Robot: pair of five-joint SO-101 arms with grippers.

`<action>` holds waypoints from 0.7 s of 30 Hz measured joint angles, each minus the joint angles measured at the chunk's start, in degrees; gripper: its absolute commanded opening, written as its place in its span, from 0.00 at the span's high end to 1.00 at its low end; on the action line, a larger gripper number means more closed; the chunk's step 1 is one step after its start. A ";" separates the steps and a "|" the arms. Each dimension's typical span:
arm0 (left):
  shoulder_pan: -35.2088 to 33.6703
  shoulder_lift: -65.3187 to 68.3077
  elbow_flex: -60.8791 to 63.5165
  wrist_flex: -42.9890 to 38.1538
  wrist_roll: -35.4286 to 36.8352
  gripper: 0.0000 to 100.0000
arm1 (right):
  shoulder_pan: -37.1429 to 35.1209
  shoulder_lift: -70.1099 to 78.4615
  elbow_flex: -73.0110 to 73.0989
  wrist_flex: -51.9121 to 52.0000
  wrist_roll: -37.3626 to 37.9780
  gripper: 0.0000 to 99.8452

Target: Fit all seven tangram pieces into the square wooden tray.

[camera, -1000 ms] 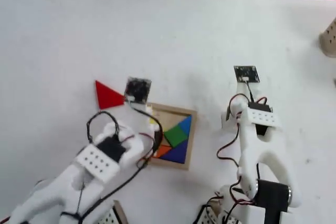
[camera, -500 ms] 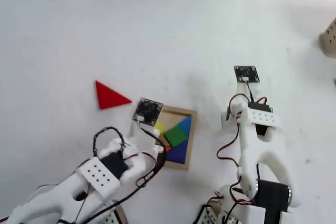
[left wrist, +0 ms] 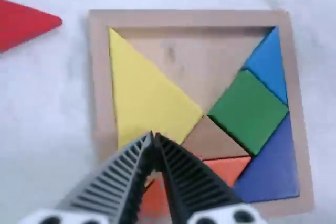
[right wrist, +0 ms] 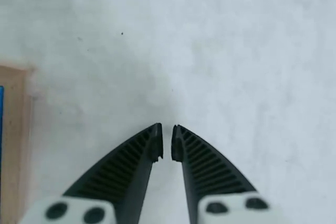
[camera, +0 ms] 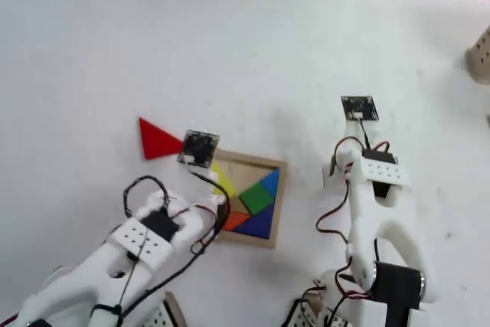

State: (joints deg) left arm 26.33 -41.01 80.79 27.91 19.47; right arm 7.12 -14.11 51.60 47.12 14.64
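Since half a second ago the left arm (camera: pixel 145 235) has pulled back a little from the middle of the tray (left wrist: pixel 97 77) toward the red triangle (camera: pixel 158 139), and more of the yellow triangle (left wrist: pixel 144 95) can be seen in the high view; the right arm (camera: pixel 375 189) has not moved. At this moment the left gripper (left wrist: pixel 154 139) has its two fingers pressed together with nothing between them, and the tips are over the yellow triangle's corner, close to where it meets the brown triangle (left wrist: pixel 214 141). I cannot tell if the tips touch the piece or are only above it. Six pieces lie inside the tray. The yellow triangle is along one side, and the green square (left wrist: pixel 248 109) sits near the opposite side, between the light blue triangle (left wrist: pixel 268 64) and the dark blue triangle (left wrist: pixel 273 169). The brown triangle is in the middle, and the orange piece (left wrist: pixel 228 163) is beside it along the tray's edge, partly hidden behind the fingers. Between the yellow triangle and the light blue one, a three-cornered area of bare wood is left. The red triangle lies flat on the white table (camera: pixel 268 51), outside the tray and near one of its corners, not touching it. The right gripper (right wrist: pixel 167 135) is beside the tray, above bare table, with only a thin gap between its fingertips and holding nothing.
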 measured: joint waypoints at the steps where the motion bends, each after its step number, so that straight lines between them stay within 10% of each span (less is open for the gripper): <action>1: -0.09 0.00 0.00 0.00 0.00 0.98 | 0.00 0.00 0.00 0.00 0.00 0.96; 11: -4.66 0.00 -2.20 -0.88 0.00 0.98 | 0.00 0.00 0.00 0.00 0.00 0.96; 21: -28.66 0.09 -8.26 -4.48 0.09 0.98 | 0.00 0.00 0.00 0.00 0.00 0.96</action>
State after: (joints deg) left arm -2.33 -40.92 72.53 23.43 19.56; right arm 7.12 -14.11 51.60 47.12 14.64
